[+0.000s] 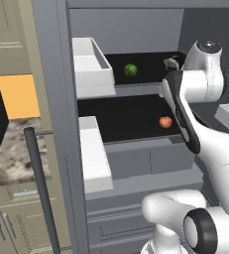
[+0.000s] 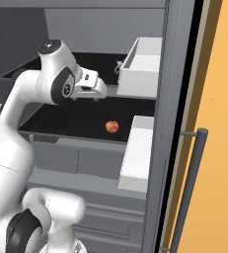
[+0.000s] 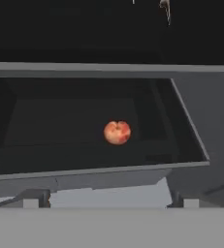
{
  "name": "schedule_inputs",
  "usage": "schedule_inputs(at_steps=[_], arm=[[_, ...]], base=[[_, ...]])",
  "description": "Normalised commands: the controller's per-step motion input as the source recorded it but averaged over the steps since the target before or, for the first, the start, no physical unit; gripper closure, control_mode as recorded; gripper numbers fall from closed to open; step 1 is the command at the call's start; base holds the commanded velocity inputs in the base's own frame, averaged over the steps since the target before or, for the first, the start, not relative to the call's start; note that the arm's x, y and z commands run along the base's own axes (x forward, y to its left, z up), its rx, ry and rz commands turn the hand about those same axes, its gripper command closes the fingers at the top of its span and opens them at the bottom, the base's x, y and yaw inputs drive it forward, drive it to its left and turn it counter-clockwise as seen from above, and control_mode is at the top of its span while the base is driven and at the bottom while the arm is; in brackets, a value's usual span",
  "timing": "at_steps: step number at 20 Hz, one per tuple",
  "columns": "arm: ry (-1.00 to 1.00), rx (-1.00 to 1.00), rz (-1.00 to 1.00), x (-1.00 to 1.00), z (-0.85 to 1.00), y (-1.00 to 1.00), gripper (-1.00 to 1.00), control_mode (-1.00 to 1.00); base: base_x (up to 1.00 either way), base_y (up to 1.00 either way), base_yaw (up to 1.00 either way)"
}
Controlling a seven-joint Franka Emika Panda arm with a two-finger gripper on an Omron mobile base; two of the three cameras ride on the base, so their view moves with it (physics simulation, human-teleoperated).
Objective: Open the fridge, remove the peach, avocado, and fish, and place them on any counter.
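Our claw [image 2: 96,94] hangs in front of the open fridge [image 1: 56,99], up by the edge of the top shelf. We cannot tell if it is wide or narrow, because the tips are too small and dim to make out. It holds nothing that we can see.

We see the peach [image 2: 112,126] sitting alone on the lower black shelf, near the front. Our hand camera looks right at the peach [image 3: 117,132], so we think we are lining up to grab it first. It is the closest one and nothing stands in the way.

We see the avocado [image 1: 131,69] on the upper shelf, farther back. We also see the fish [image 1: 171,63] on that same shelf, off to the right, close to our arm. They are well apart from each other, so we can take them one at a time.

White bins [image 1: 91,62] hang on the open doors on both sides. We must keep our arm between them and not bump them.

We see a bit of counter [image 1: 12,154] to the left, past the door. That looks like a good spot for the food. All three things are still inside.
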Motion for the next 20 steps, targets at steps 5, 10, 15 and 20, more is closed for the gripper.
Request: schedule_inputs(at_steps=[5,10,15,20], arm=[[-0.30,0.00,0.00,0.60,0.57,-0.41,-1.00,-1.00],[-0.30,0.00,0.00,0.78,0.57,-0.33,-1.00,-1.00],[-0.01,0.00,0.00,0.97,0.23,-0.25,-1.00,-1.00],[0.15,0.00,0.00,0.95,0.00,-0.35,-1.00,-1.00]], base=[[0.00,0.00,0.00],[0.00,0.00,0.00],[0.00,0.00,0.00],[0.00,0.00,0.00]])
